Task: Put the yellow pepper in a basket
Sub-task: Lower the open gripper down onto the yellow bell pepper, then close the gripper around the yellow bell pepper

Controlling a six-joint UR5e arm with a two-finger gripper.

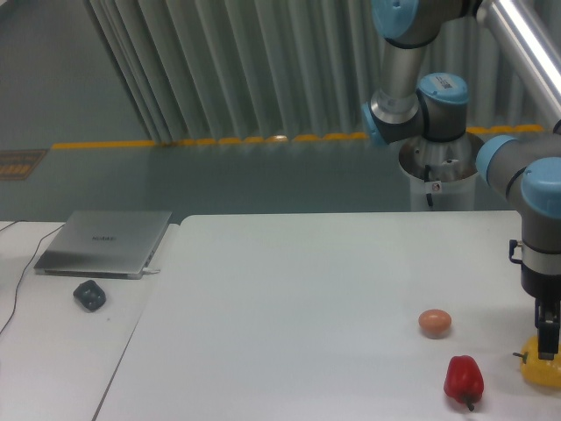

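One glossy yellow pepper [541, 369], short-stemmed

You see a glossy red bell pepper [463, 379] near the front edge of the white table [298, 289], toward its right side. A small round orange-pink fruit [435, 322] lies just behind it. On the left side table [53, 351], a closed grey laptop [105, 242] sits behind a small dark mouse-like object [89, 295].

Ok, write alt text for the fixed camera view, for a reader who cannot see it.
A robot arm's gripper hovers above a yellow pepper at the right edge of a white table. A red pepper and a small round fruit lie nearby; a laptop sits far left.
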